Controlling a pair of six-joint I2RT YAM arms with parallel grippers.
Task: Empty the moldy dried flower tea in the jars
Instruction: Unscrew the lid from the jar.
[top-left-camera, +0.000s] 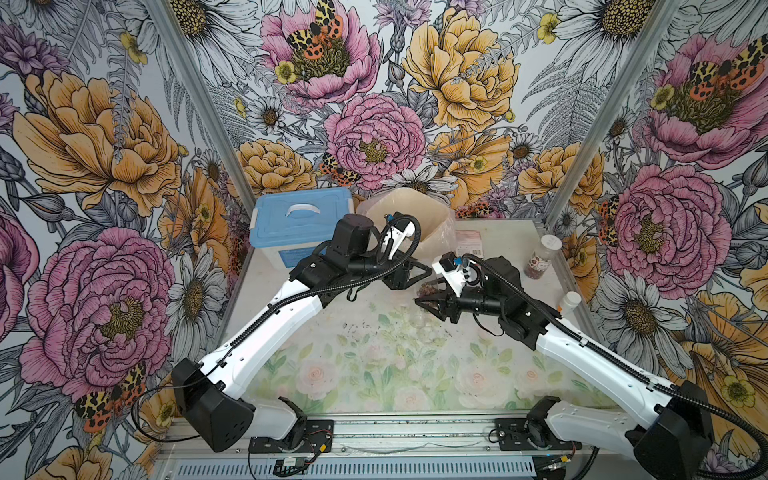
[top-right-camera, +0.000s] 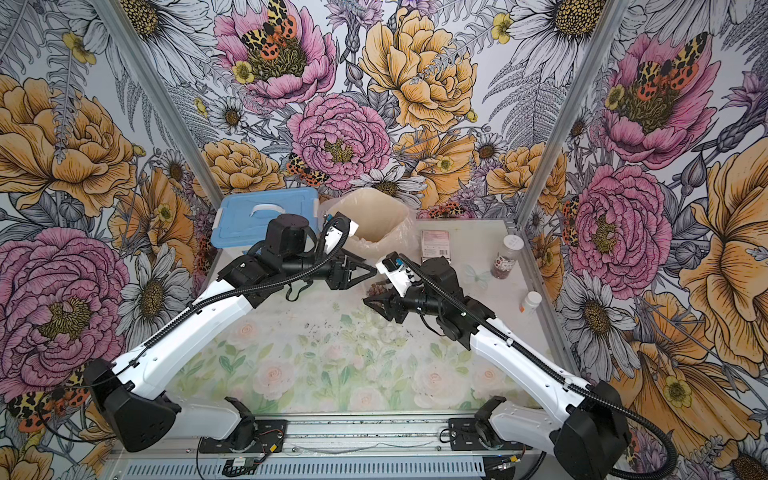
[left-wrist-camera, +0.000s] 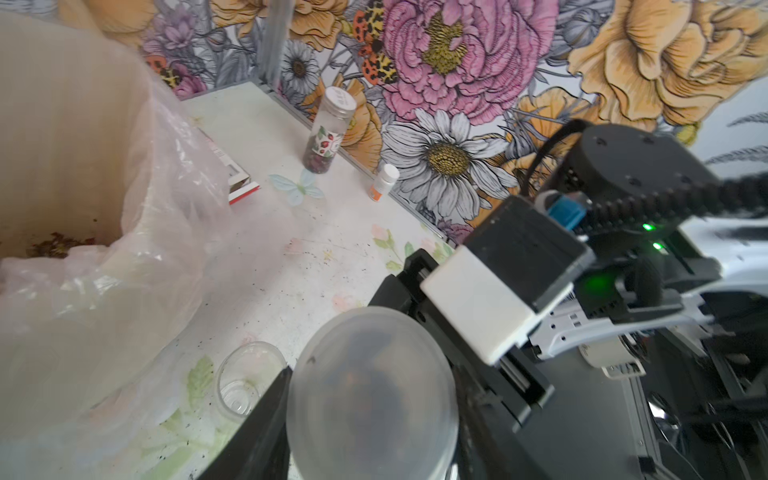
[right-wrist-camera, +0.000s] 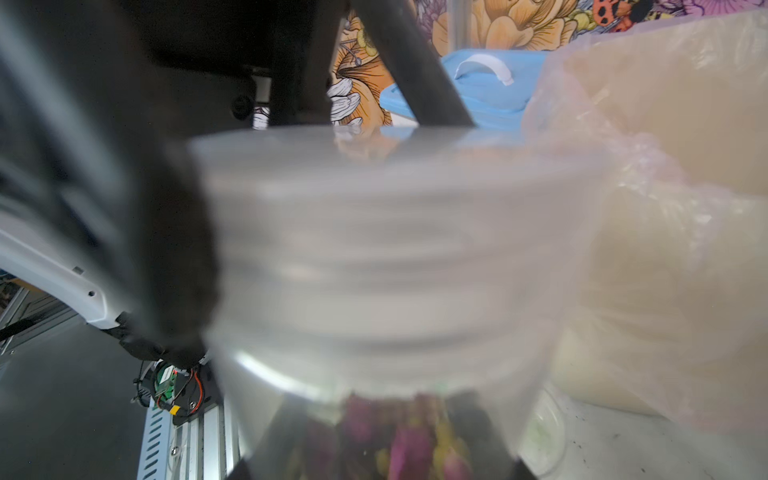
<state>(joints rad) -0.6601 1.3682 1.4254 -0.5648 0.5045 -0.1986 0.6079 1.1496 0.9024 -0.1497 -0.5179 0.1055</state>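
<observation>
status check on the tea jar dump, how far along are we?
Done: one empty jar sits open on the table, and tea is in the lined bin.
In hand: the right gripper holds a second jar of buds, lid on. The left gripper is at the lid, grip unclear.
Left: uncap and dump it, then the labelled jar, capped with buds inside.
</observation>
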